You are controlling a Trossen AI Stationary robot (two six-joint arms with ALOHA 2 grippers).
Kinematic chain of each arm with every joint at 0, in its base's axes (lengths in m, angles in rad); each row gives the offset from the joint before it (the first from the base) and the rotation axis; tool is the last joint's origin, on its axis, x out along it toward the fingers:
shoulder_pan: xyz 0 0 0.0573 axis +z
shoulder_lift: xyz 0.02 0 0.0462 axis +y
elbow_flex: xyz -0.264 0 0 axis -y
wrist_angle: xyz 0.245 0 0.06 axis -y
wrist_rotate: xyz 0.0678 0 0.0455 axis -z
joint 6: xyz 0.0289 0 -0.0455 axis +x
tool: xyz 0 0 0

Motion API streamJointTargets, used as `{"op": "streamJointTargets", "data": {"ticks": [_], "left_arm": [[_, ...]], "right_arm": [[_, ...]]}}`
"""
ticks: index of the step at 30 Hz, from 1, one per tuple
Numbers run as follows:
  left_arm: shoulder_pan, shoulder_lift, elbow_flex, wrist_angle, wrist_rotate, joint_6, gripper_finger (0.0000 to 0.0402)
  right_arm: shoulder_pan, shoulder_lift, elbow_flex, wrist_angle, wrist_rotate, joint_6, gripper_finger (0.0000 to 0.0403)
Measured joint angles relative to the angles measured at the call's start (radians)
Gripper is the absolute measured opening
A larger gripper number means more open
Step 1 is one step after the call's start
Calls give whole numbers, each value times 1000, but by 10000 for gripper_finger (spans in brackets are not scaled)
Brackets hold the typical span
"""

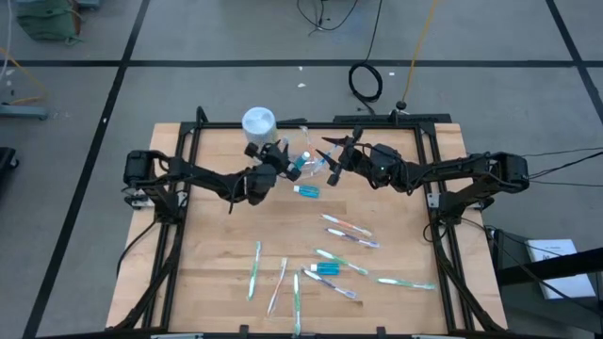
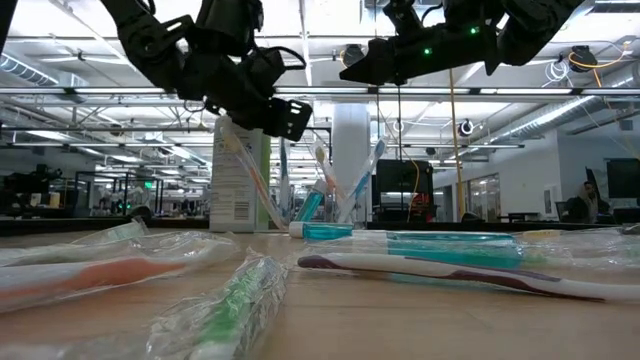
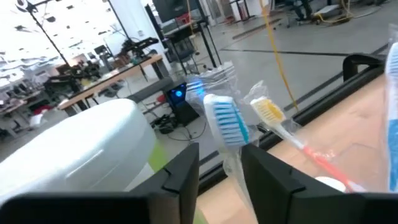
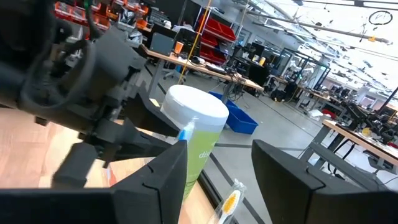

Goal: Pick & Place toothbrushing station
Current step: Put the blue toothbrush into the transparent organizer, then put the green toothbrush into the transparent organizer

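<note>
Wrapped toothbrushes (image 1: 330, 266) lie scattered across the near half of the surface (image 1: 217, 254), leaving bare wood around them. Toward the far edge, the left end effector (image 1: 280, 156) releases a blue-bristled toothbrush (image 3: 227, 121) at the clear holder (image 1: 303, 149), beside a white-lidded canister (image 1: 258, 121). The right end effector (image 1: 337, 160) hangs spread and empty just beside it.

A bare wooden table (image 1: 207, 273) carried everything. Near its far edge stood a white-lidded canister (image 1: 258, 121), with a clear holder (image 1: 303, 155) of brushes just beside it, toward the middle. A small blue tube (image 1: 307, 190) lay just nearer than the holder. Wrapped toothbrushes (image 1: 350, 227) lay scattered across the middle and near the near edge, a second blue tube (image 1: 326, 268) among them.
</note>
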Motion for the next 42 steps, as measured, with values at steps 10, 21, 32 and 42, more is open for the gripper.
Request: {"op": "streamJointTargets", "data": {"ticks": [10, 21, 32, 42], "left_arm": [[-65, -63, 1, -112, -6, -33, 145], [-38, -198, 0, -498, 216, -270, 145], [-7, -215, 0, -550, 332, -282, 145], [-90, -428, 1, -774, 345, -321, 145]], "right_arm": [[0, 0, 0, -23, 0, 1, 171], [0, 0, 0, -36, 0, 1, 171], [0, 0, 0, -37, 0, 1, 171], [0, 0, 0, -37, 0, 1, 171]]}}
